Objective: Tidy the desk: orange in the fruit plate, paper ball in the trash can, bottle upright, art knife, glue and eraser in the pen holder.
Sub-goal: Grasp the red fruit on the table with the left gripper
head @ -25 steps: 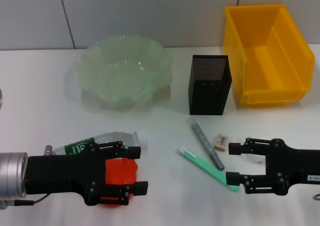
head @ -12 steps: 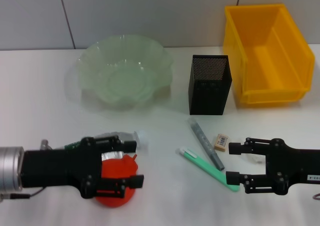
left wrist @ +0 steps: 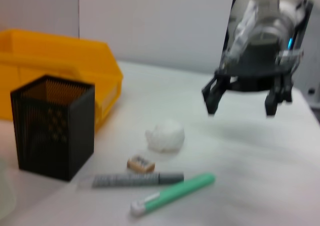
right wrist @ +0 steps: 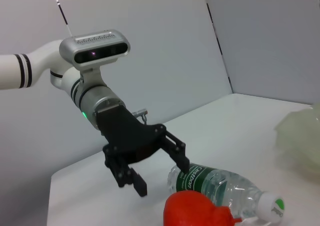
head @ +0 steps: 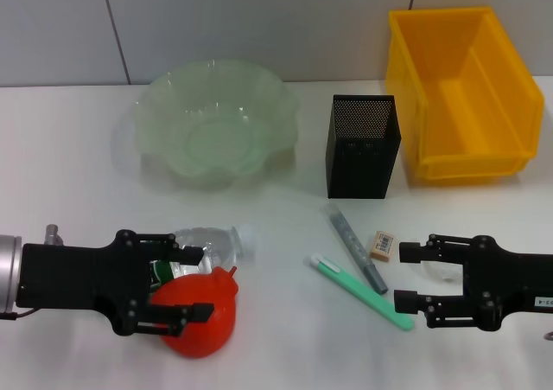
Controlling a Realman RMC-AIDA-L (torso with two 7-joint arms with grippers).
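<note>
**Lining up on the orange near the front edge**

My left gripper (head: 177, 293) hangs low at the front-left of the desk (head: 69, 191), fingers apart, with the orange (head: 197, 314) sitting just at their tips and not yet between them. The bottle (head: 203, 243) lies on its side touching the orange on the far side. I judge the grasp is still to be made: I'd push forward so both fingers pass around the fruit's widest part, staying clear of the bottle so it doesn't roll, and close only once centred.

The orange is close to the desk's front edge, so a nudge could send it off; I'd approach gently. The fruit plate (head: 173, 96) stands toward the back-left, with open surface between, so I expect a free carry after lifting.

My right gripper (head: 413, 278) waits at the front-right with fingers apart, above the paper ball (left wrist: 165, 135), near the eraser (head: 382, 244) and pen holder (head: 363, 148); the trash can (head: 406, 79) sits in the back-right corner.
</note>
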